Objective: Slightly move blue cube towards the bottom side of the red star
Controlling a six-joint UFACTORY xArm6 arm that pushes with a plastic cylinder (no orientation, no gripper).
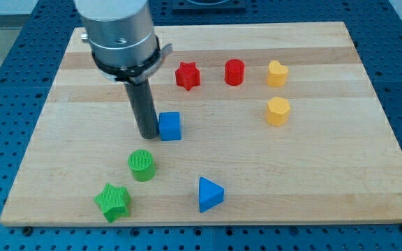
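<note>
The blue cube sits near the middle of the wooden board. The red star lies above it, slightly to the view's right, well apart from it. My tip is at the cube's left side, touching or nearly touching it. The dark rod rises from there to the silver arm body at the view's top left.
A red cylinder is right of the star. Two yellow blocks lie further right. A green cylinder, a green star and a blue triangle lie toward the view's bottom.
</note>
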